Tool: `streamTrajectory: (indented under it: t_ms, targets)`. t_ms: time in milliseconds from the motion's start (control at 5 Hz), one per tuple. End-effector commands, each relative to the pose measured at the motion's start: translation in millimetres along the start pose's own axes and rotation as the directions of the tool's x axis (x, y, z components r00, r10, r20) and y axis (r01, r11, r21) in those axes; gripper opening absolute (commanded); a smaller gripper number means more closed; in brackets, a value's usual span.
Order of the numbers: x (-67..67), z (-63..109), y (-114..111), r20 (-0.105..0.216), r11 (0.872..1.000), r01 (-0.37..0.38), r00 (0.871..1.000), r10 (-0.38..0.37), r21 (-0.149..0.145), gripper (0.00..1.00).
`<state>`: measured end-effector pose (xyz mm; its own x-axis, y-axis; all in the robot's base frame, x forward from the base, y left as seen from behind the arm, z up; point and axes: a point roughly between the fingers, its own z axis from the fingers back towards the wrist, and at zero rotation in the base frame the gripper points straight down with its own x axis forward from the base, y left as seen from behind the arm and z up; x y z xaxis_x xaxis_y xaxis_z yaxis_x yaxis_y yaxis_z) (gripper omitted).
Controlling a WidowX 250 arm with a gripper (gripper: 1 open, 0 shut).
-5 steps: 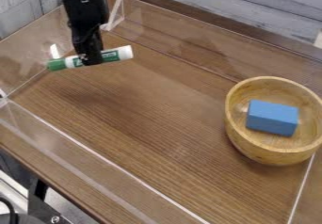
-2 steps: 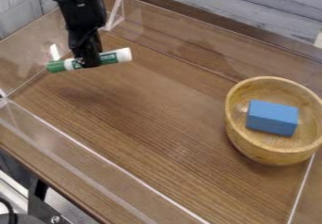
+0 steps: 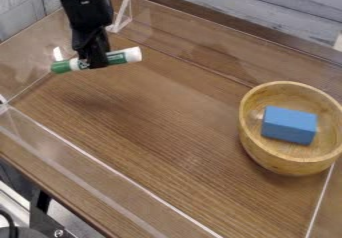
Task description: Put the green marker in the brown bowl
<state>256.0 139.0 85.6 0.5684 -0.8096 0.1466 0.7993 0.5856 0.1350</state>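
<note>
The jaws are clamped mid-barrel on the green marker, balanced level for carriage to the brown bowl.

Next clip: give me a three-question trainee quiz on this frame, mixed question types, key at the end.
1. True or false: the gripper is shut on the green marker.
2. What already lies in the brown bowl?
A) nothing
B) a blue block
C) a second marker
3. Fill in: in the camera view, the bowl sits to the lower ____ of the marker.

Key:
1. True; the jaws clamp the marker near its middle.
2. B; the blue block lies inside the bowl.
3. right
</note>
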Motion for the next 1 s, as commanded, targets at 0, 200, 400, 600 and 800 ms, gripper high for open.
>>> streamTrajectory:
  t_ms: [0, 200, 400, 600, 800]
  targets:
    - [-0.9, 16.5, 6.6, 0.013, 0.997, 0.009, 1.000, -0.010, 0.072, 0.00]
    - [0.5, 16.3, 7.6, 0.022, 0.996, 0.019, 1.000, -0.021, 0.083, 0.00]
    - [0.4, 16.0, 7.7, 0.029, 0.996, 0.029, 0.999, -0.031, 0.089, 0.00]
    - [-0.1, 16.2, 7.2, 0.035, 0.995, 0.036, 0.999, -0.039, 0.094, 0.00]
    - [0.8, 15.0, 9.5, 0.041, 0.994, 0.045, 0.998, -0.049, 0.101, 0.00]
